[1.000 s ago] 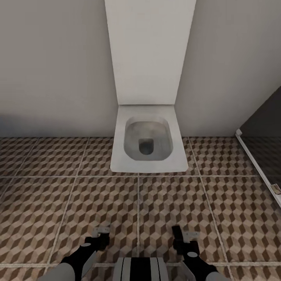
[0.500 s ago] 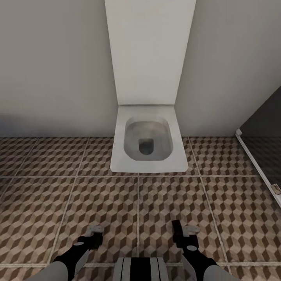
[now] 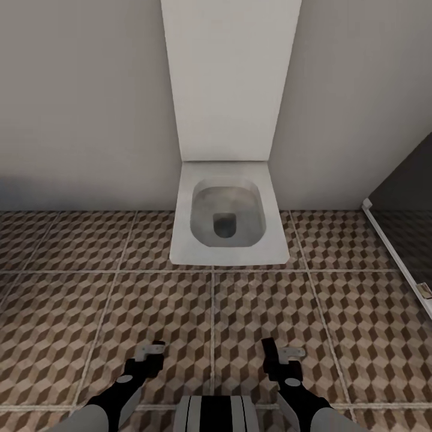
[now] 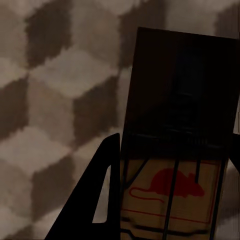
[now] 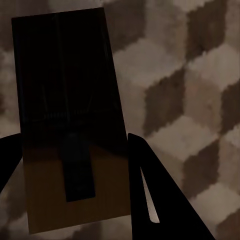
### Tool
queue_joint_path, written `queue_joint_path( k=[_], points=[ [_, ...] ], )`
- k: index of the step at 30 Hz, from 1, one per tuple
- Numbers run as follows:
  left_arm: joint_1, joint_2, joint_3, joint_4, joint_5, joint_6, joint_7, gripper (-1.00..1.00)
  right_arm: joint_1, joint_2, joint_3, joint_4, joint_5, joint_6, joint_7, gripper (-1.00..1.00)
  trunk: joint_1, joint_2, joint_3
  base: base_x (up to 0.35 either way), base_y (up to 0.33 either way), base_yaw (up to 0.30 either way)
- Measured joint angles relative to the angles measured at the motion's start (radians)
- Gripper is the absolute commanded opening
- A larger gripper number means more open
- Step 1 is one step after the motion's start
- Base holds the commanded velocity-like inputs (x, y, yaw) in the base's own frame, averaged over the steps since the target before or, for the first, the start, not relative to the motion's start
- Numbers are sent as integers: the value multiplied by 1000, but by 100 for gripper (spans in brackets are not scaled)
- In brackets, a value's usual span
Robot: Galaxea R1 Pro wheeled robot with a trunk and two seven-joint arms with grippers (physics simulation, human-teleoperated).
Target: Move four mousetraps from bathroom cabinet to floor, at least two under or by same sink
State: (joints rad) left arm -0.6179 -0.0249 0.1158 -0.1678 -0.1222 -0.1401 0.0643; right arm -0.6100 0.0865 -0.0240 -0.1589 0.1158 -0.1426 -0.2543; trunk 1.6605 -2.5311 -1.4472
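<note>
A flat rectangular tan wooden mousetrap (image 4: pixel 172 150) with dark wire and a red mouse print sits clamped between the black fingers (image 4: pixel 95 200) of the left gripper (image 3: pixel 151 353), its far half in shadow. A second tan wooden mousetrap (image 5: pixel 70 130), showing a dark metal bar, is pinched in the same way by the right gripper (image 3: pixel 281 354), one black finger (image 5: pixel 150 200) against its edge. Both grippers hang low at the near edge of the head view, apart from each other, above the bathroom floor (image 3: pixel 150 300) of large tiles printed with brown, beige and white cubes. Beyond them a white square toilet (image 3: pixel 227 216) stands against a pale grey wall (image 3: pixel 78 102). A dark panel with a white frame (image 3: pixel 396 246) runs along the right side.
</note>
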Motion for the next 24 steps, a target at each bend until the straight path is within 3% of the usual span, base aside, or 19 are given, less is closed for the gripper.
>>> queue_joint_path(
  k=[12, 24],
  points=[
    [0, -25, 0, 1, 1, -12, 0, -100, 0, 2, -1, 10, 0, -5, 0, -100, 0, 0, 0, 0, 0, 0],
    [1, -27, 0, -7, -2, -20, 0, -100, 0, 2, -1, 16, 0, -37, 0, -100, 0, 0, 0, 0, 0, 0]
  ],
)
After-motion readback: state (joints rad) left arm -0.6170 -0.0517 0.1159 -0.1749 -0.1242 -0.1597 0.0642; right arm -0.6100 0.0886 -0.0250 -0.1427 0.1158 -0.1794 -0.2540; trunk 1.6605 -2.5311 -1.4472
